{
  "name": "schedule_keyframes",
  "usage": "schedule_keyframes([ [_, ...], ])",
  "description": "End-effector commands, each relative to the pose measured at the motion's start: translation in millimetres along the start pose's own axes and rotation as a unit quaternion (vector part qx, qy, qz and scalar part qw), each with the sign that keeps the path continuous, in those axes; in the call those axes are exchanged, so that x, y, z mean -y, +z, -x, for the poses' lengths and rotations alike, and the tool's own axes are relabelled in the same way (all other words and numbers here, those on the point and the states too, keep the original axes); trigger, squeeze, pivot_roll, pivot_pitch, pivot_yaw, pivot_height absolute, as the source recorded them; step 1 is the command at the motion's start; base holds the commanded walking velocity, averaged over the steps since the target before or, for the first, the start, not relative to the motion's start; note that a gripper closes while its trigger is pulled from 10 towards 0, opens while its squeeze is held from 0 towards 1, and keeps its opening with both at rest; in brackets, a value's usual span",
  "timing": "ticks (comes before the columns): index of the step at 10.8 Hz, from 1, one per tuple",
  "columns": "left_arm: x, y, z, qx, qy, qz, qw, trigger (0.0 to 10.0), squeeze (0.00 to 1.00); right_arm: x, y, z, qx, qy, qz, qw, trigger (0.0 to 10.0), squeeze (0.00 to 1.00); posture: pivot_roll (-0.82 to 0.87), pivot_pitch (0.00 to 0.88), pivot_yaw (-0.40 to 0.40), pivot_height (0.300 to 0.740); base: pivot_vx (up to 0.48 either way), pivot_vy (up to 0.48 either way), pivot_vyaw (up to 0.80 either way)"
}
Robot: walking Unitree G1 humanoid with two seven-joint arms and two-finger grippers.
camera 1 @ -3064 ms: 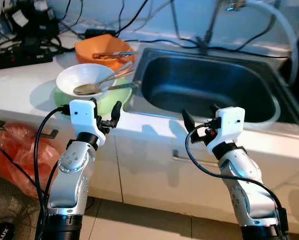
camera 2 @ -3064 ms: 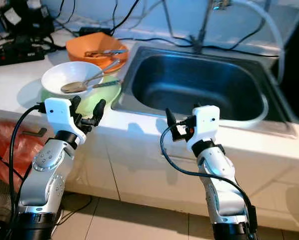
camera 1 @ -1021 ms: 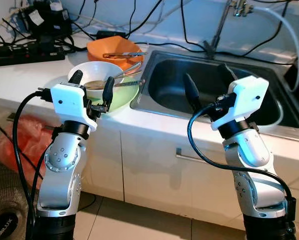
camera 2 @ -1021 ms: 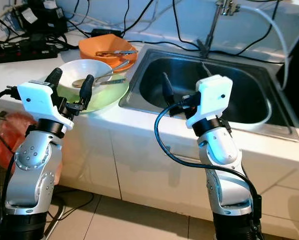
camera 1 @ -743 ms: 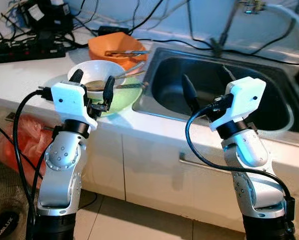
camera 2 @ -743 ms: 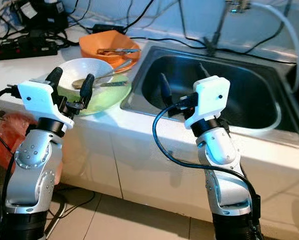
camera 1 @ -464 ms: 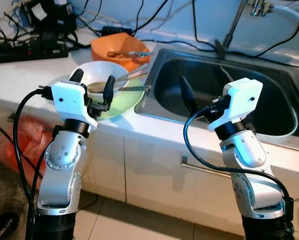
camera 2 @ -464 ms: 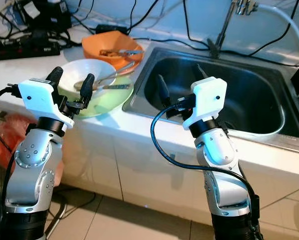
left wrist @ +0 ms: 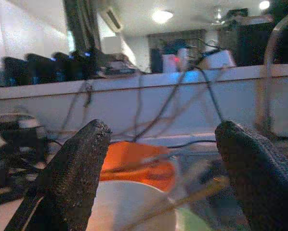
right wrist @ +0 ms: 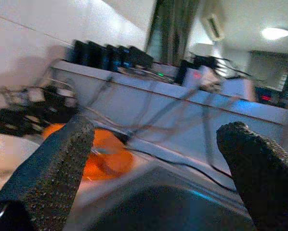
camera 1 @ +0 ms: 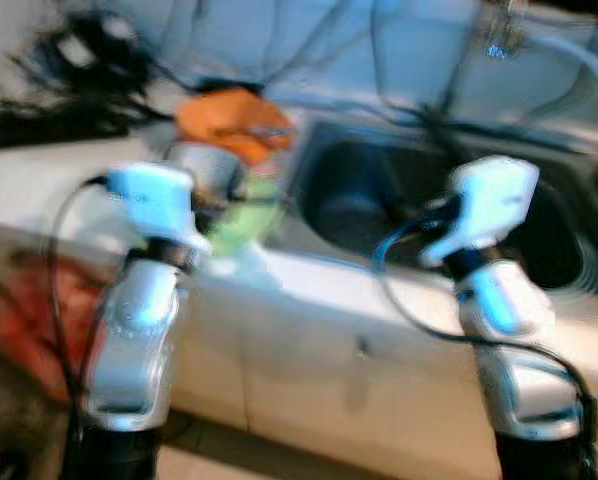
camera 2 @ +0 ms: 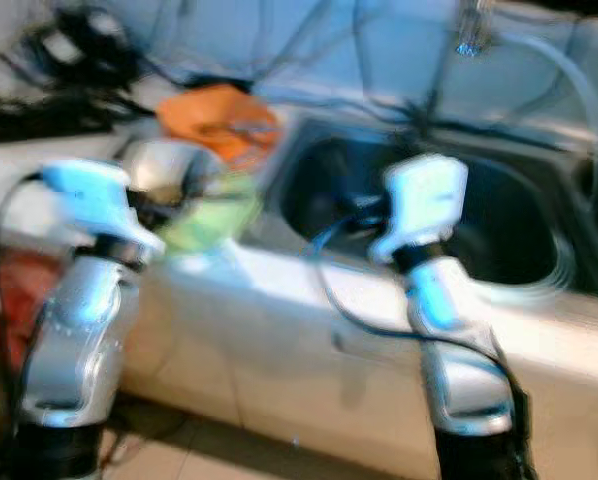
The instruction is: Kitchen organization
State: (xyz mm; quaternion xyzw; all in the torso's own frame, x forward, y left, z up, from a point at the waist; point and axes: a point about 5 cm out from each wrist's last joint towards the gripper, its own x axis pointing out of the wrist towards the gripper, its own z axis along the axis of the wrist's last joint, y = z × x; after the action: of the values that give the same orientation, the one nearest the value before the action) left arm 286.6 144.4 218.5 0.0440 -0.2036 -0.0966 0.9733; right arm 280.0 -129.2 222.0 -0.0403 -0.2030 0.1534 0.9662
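Before the robot runs a white counter [camera 1: 39, 190] with a steel sink [camera 1: 399, 200] set into it, both head views smeared by blur; at the counter's near edge, just left of the sink, a white bowl [left wrist: 129, 211] sits on a green plate [camera 1: 241, 215], with an orange bowl [camera 1: 229, 115] behind them toward the wall; the left gripper [left wrist: 163, 168] is raised before the white bowl, its two black fingers [left wrist: 79, 168] spread wide and holding nothing; the right gripper [right wrist: 158, 173] is raised over the sink's near rim, its fingers [right wrist: 52, 168] likewise parted and empty; dark cables [camera 1: 69, 70] lie tangled along the back of the counter; a tap [camera 1: 494, 30] stands behind the sink.
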Motion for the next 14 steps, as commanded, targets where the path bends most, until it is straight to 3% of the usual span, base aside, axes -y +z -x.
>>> schedule_keyframes([
  [1, -6.1, 4.3, 1.4, 0.008, 0.006, -0.002, 1.0, 10.0, 0.0, -7.7, 1.4, -2.4, 0.006, 0.015, -0.004, 1.0, 10.0, 0.0, 0.07, 0.009, -0.045, 0.74, 0.0, 0.0, 0.0],
  [4, -4.0, 6.2, 2.9, 0.012, 0.0, -0.003, 1.0, 10.0, 0.0, -8.8, 0.2, -1.9, 0.005, 0.017, -0.004, 1.0, 10.0, 0.0, 0.07, 0.011, -0.047, 0.74, 0.0, 0.0, 0.0],
  [7, 4.3, 16.5, 5.2, 0.045, -0.042, -0.026, 0.998, 10.0, 0.0, -10.1, -1.6, -1.6, 0.0, 0.017, -0.004, 1.0, 10.0, 0.0, 0.07, 0.017, -0.046, 0.74, 0.0, 0.0, 0.0],
  [9, 10.1, 20.7, 8.6, 0.057, -0.076, -0.008, 0.995, 10.0, 0.0, -10.8, -4.7, -1.5, -0.009, 0.018, -0.003, 1.0, 10.0, 0.0, 0.07, 0.017, -0.046, 0.74, 0.0, 0.0, 0.0],
  [12, 15.5, 16.4, 12.2, 0.046, -0.104, 0.016, 0.993, 10.0, 0.0, -15.8, -14.4, -2.7, -0.058, 0.039, -0.062, 0.996, 10.0, 0.0, 0.08, 0.019, -0.049, 0.74, 0.0, 0.0, 0.0],
  [14, 30.7, 9.3, 16.9, 0.026, -0.159, 0.049, 0.986, 10.0, 0.0, -14.8, -19.9, 0.2, -0.099, 0.077, -0.081, 0.989, 10.0, 0.0, 0.08, 0.018, -0.05, 0.74, 0.0, 0.0, 0.0],
])
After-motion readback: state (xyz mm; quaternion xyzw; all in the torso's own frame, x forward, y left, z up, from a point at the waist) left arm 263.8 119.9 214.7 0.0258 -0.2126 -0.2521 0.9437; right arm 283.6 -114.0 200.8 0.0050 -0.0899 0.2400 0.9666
